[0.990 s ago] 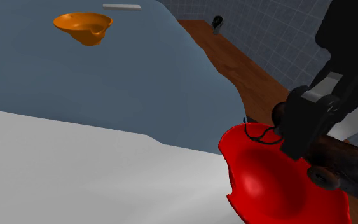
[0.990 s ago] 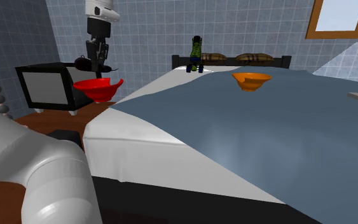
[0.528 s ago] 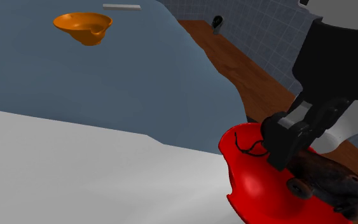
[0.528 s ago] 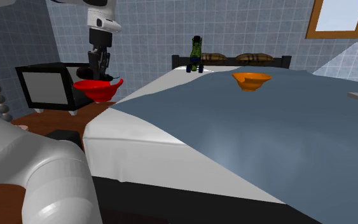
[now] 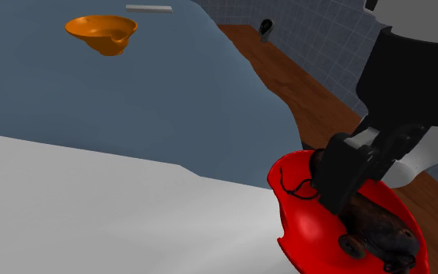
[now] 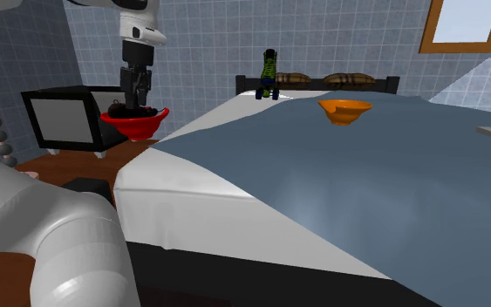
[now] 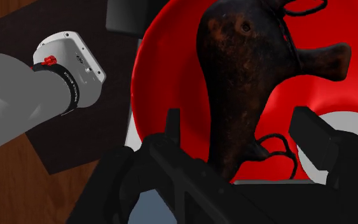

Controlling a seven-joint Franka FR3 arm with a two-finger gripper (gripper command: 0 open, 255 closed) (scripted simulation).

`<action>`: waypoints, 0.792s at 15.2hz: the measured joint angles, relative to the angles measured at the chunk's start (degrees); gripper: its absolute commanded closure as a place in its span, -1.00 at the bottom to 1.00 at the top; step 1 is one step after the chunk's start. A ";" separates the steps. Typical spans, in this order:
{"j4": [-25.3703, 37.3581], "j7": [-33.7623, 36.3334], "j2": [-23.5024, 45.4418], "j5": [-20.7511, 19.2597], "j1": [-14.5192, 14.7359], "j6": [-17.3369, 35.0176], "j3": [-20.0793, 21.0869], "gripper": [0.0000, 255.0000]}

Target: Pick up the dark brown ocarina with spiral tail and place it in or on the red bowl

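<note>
The ocarina (image 7: 241, 76) has sunk from the rim into the bowl (image 7: 171, 76), at the shoulder view's 4 o'clock. The gripper (image 7: 236, 119) stands open, fingers clear of it: placement looks done.

Blue-tiled walls (image 6: 208, 44), grey-blue bed (image 6: 365, 192)
</note>
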 measured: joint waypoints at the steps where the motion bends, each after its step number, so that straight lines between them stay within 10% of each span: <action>1: 0.00 0.00 0.00 0.00 0.00 0.00 0.00 -1.00; 12: 9.88 1.86 4.60 -1.86 -1.44 -5.50 -0.75 -1.00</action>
